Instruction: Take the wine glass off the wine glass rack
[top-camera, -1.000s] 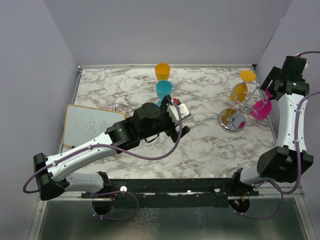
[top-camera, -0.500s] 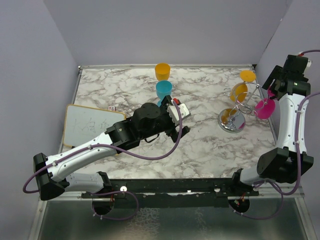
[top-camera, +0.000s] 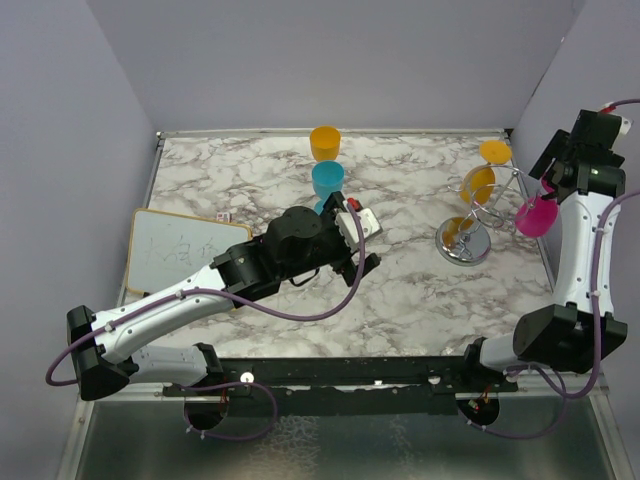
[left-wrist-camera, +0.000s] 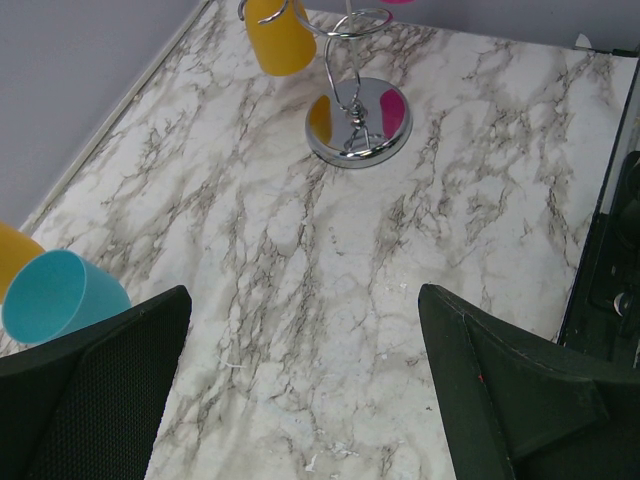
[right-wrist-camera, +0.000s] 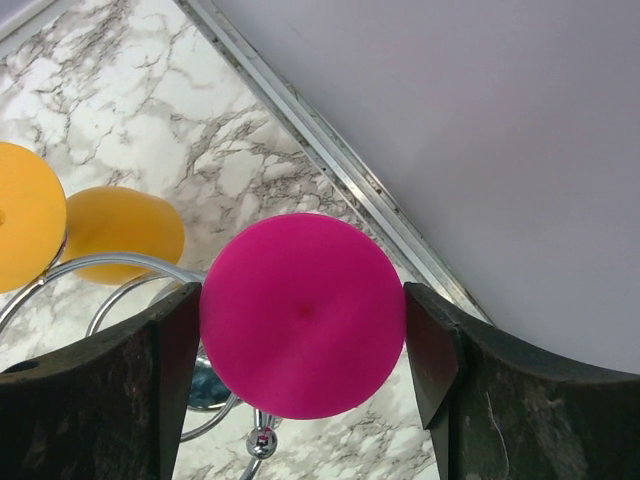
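As the top view shows, the right tool (top-camera: 547, 188) pinches the pink glass (top-camera: 535, 216), held just right of the rack (top-camera: 463, 243) at the counter's (top-camera: 420, 290) right edge. Whether the glass clears the wire arms cannot be told. Two orange glasses (top-camera: 480, 183) hang on the rack. The left tool (top-camera: 352, 235) is spread mid-counter beside a teal cup (top-camera: 327, 178), with an orange cup (top-camera: 324, 141) behind it and a whiteboard (top-camera: 175, 250) at left.
Left wrist: fingers (left-wrist-camera: 100, 400) stand wide apart above the counter, with the rack (left-wrist-camera: 358, 120) ahead.
Right wrist: fingers (right-wrist-camera: 100, 400) press both sides of the pink glass (right-wrist-camera: 302, 312), with the wire arms at lower left.

whiteboard (top-camera: 185, 250) L edge | teal cup (top-camera: 327, 180) | orange cup (top-camera: 324, 142) behind
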